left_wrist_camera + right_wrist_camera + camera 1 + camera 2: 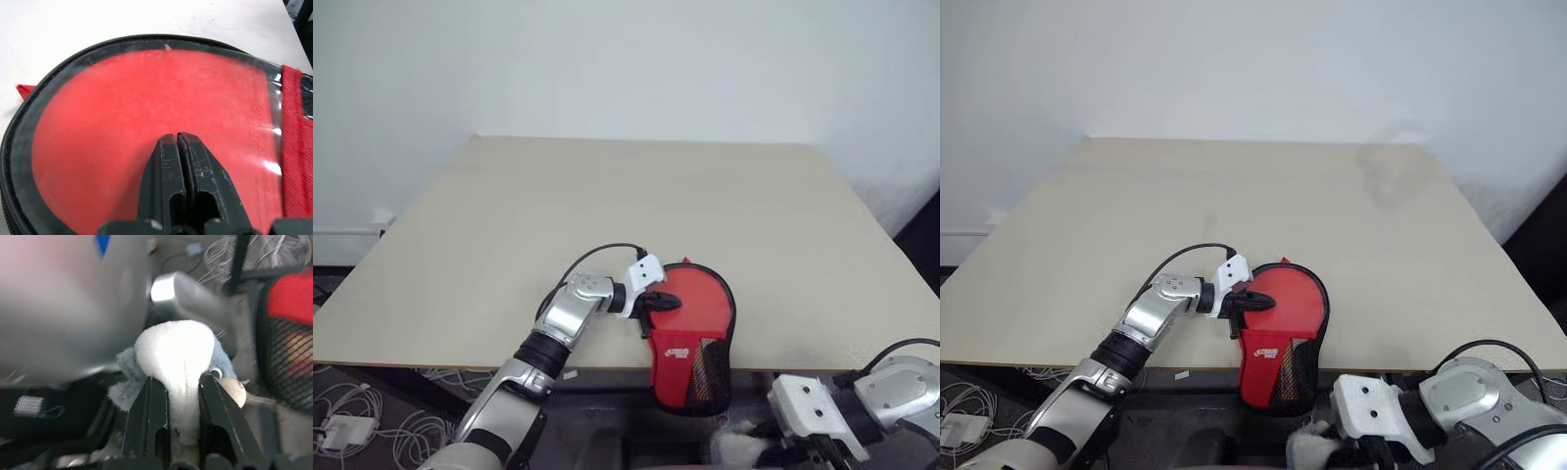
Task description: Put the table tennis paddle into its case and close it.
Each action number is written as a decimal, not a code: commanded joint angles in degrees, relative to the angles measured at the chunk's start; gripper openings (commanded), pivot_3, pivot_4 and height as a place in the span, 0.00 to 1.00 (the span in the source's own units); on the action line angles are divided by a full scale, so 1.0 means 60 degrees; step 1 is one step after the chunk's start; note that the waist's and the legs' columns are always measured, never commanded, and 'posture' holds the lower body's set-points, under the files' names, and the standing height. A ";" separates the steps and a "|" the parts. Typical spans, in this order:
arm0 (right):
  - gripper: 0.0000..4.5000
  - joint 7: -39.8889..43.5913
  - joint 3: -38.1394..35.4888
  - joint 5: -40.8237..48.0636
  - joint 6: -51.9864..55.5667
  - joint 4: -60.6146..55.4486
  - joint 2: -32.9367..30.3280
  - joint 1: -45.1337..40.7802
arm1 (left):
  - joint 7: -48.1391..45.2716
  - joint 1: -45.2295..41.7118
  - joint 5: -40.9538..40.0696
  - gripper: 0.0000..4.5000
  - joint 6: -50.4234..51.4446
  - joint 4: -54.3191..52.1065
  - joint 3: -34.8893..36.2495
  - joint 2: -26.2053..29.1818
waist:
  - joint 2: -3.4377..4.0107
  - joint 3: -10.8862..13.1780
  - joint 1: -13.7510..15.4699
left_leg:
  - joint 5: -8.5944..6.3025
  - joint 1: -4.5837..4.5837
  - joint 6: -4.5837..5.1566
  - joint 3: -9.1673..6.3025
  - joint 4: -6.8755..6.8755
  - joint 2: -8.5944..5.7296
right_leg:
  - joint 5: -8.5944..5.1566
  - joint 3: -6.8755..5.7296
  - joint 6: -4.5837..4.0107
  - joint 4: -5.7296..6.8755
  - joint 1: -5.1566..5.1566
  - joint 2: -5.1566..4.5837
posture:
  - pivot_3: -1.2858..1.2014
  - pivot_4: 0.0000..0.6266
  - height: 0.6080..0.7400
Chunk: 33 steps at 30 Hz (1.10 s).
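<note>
The case (703, 315) lies at the table's front edge, its red fabric handle end with a white logo and black mesh pocket (712, 372) hanging over the edge. My left gripper (658, 303) is shut, with its tips resting on the round end of the case (107, 112). There a smooth red face shows under a glossy film inside the black zipper rim. Whether that red face is the table tennis paddle I cannot tell. My right gripper (178, 379) is low beside the case's hanging end, below the table edge. It is shut on a white and grey plush toy (173, 347).
The beige table (607, 196) stretches away behind the case to a white wall. Cables (372, 426) lie on the floor at the lower left, under the table's edge.
</note>
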 commanded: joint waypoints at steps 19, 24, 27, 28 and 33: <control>1.00 -0.1859 -0.0940 0.2499 0.2150 0.5372 0.2543 -0.7087 | 0.1443 0.0918 -0.0389 0.27 0.1063 -0.2358 0.1584 0.0267 | -0.0006 0.0004 0.0095 | -0.0003 -0.0014 0.0008 0.0010 -0.0005 0.0004 | 0.0044 0.0010 -0.0035 0.0006 -0.0004 0.0001 | 0.52 0.00 1.00; 1.00 -0.3030 -0.0371 0.1269 0.1824 0.6610 0.3810 -0.7712 | 0.2228 0.1390 -0.1556 0.66 0.2163 -0.4375 0.3540 0.0821 | -0.0005 0.0005 0.0108 | -0.0003 -0.0044 0.0007 0.0009 -0.0018 0.0003 | 0.0047 0.0011 -0.0030 0.0018 -0.0034 0.0003 | 0.52 0.00 1.00; 1.00 -0.3331 -0.0115 0.0819 0.1689 0.6985 0.4396 -0.7835 | 0.2568 0.1712 -0.2214 0.90 0.2732 -0.5383 0.4770 0.1349 | 0.0004 0.0007 0.0102 | -0.0003 -0.0044 0.0007 0.0016 -0.0018 0.0003 | 0.0047 0.0017 -0.0028 0.0025 -0.0040 0.0003 | 0.52 0.00 1.00; 1.00 -0.3361 -0.0062 0.0689 0.1622 0.7153 0.4537 -0.7864 | 0.2733 0.1838 -0.2398 0.98 0.2943 -0.5725 0.5156 0.1520 | 0.0004 0.0007 0.0098 | -0.0003 -0.0043 0.0007 0.0018 -0.0019 0.0003 | 0.0047 0.0018 -0.0028 0.0027 -0.0040 0.0003 | 0.52 0.00 1.00; 1.00 -0.3365 0.0368 0.0036 0.1283 0.8179 0.5287 -0.8149 | 0.3757 0.3158 -0.2705 0.99 0.3426 -0.6647 0.7320 0.2391 | 0.0013 0.0007 0.0015 | -0.0002 -0.0034 0.0006 0.0019 -0.0021 0.0005 | 0.0047 0.0017 -0.0029 0.0032 -0.0038 0.0006 | 0.52 0.00 1.00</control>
